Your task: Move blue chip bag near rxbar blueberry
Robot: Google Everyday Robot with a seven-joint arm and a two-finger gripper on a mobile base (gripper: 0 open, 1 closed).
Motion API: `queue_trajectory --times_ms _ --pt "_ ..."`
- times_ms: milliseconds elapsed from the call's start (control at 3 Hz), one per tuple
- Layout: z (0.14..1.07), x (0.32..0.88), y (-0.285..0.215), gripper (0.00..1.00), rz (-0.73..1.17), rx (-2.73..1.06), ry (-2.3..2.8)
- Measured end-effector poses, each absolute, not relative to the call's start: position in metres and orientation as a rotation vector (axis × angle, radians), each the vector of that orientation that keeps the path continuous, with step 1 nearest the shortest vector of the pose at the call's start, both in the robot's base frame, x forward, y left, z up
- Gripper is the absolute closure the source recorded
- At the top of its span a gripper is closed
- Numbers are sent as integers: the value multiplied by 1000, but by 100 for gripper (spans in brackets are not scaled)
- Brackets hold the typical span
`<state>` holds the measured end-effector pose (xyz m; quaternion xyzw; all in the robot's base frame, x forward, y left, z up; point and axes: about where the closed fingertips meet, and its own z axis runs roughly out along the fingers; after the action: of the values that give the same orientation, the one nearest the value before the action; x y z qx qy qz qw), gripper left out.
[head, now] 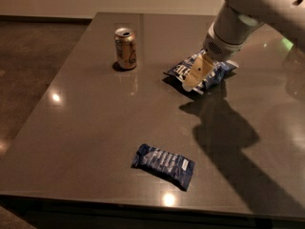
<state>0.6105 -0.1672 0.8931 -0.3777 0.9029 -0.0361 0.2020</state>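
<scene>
The blue chip bag (215, 74) lies crinkled on the dark table (90, 128), right of centre toward the back. My gripper (194, 77) comes down from the upper right on a pale arm and sits directly over the middle of the bag, hiding part of it. I cannot tell whether it touches the bag. The rxbar blueberry (163, 165), a flat dark-blue wrapper with pale text lines and a white patch at its right end, lies near the table's front edge, well apart from the bag.
A gold drink can (126, 48) stands upright at the back left, to the left of the bag. The arm's shadow (224, 128) falls on the table in front of the bag. The table's front edge runs just below the bar.
</scene>
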Motion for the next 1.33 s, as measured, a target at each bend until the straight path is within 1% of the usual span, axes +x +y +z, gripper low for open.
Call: queue_trajectory --times_ms 333,667,1000,1333 --pt "873 636 -177 0 -129 -1052 2525" --pt "869 637 -177 2 -129 -1060 2528" --pt "860 639 -176 23 -129 -1082 2536" --pt "857 634 -176 53 -127 -1104 2542"
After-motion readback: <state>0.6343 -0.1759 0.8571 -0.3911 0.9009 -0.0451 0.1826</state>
